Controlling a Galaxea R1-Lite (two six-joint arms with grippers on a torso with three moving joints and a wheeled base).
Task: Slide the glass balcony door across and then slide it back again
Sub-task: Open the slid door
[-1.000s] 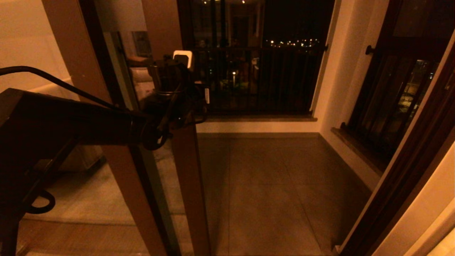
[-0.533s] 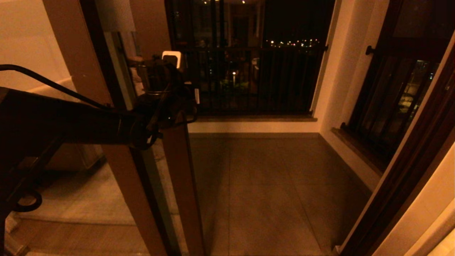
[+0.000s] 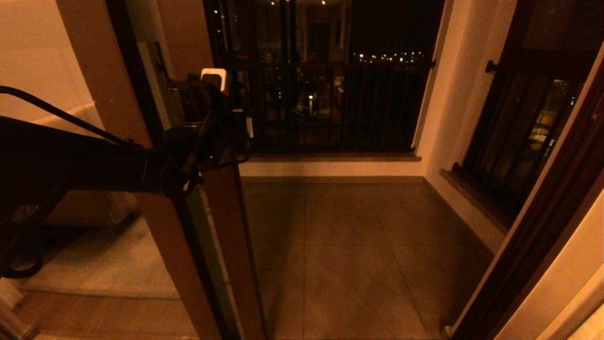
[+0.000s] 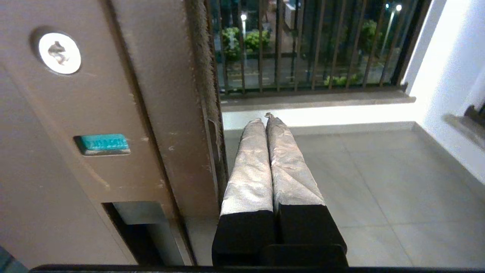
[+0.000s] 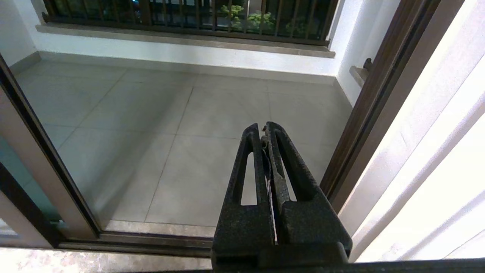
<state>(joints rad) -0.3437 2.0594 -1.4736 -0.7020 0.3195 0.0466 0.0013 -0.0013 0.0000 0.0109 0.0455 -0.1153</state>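
Both grippers sit pinched together on nothing. My left gripper [image 4: 265, 120] has its foil-wrapped fingers [image 4: 250, 167] pressed flat against each other, lying just beside the outer edge of the glass balcony door [image 3: 226, 212], whose brown stile carries a screw [image 4: 60, 53] and a small green tab [image 4: 103, 143]. From the head camera I see that door toward the left of the opening, with the tiled balcony floor [image 3: 358, 245] exposed. My right gripper [image 5: 264, 129] hangs over the floor tiles, near the door track [image 5: 151, 242].
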